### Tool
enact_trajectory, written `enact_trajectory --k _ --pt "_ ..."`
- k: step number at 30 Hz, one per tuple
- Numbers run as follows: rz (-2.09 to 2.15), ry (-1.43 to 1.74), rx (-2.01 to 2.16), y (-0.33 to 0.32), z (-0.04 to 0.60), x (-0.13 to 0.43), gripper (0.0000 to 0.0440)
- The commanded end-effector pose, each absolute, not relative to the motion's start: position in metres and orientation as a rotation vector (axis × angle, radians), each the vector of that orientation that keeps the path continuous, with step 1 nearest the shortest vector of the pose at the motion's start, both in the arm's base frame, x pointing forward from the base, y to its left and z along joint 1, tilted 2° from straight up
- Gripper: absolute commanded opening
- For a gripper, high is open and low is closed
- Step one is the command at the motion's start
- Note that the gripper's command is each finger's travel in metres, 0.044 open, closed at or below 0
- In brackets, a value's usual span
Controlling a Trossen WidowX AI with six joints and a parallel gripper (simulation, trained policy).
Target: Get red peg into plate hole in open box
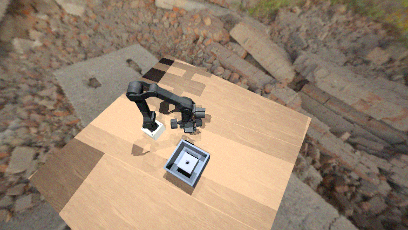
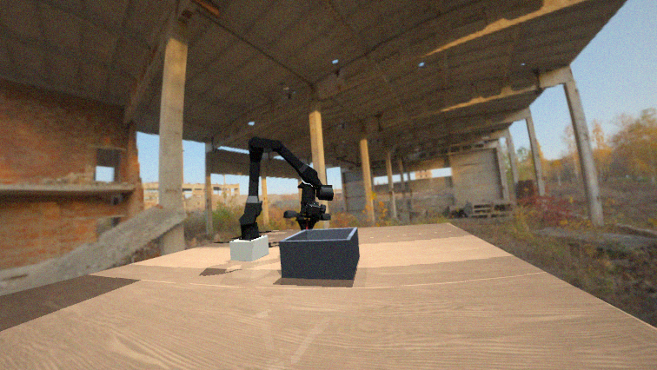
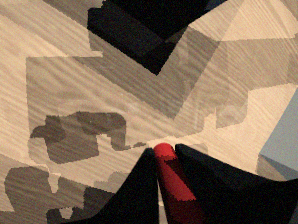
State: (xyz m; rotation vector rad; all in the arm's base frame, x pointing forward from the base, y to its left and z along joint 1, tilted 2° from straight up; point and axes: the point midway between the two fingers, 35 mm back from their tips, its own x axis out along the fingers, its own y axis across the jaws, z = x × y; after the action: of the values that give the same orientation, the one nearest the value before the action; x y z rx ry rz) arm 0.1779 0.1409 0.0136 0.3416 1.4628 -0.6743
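The red peg (image 3: 176, 189) is between the two black fingertips in the wrist view, its round end showing just at the tips. My gripper (image 3: 163, 152) (image 2: 307, 225) is shut on it. In the exterior view it hangs low behind the open box (image 1: 178, 175) (image 2: 317, 259) (image 3: 286, 135); whether the peg touches the table is hidden. In the top view the gripper's own body hides the fingers and peg. The box stands upright, beside the gripper. The pale plate (image 1: 193, 163) with one dark round hole lies at the box bottom; the hole shows no peg.
The arm's white base (image 1: 156, 134) (image 2: 248, 249) stands on the wooden table (image 1: 242, 160) (image 2: 414, 317), left of the box. The box's raised walls surround the plate on all sides. Dark shadows of the arm fall across the table.
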Motion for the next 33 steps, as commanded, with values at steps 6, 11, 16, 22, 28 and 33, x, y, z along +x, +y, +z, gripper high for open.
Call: enact_trajectory --k 6,11,16,22,28,33 --pt "-0.685 1.383 0.381 0.136 0.057 0.203 0.0" --pt "-0.718 1.339 0.42 0.128 0.076 0.219 0.0" --pt "-0.764 1.295 0.466 0.115 0.087 0.234 0.0" --pt "-0.815 1.248 0.516 0.095 0.095 0.256 0.0" --pt "-0.857 1.217 0.551 0.072 0.096 0.275 0.0" --pt "-0.877 1.203 0.568 0.052 0.092 0.292 0.0"
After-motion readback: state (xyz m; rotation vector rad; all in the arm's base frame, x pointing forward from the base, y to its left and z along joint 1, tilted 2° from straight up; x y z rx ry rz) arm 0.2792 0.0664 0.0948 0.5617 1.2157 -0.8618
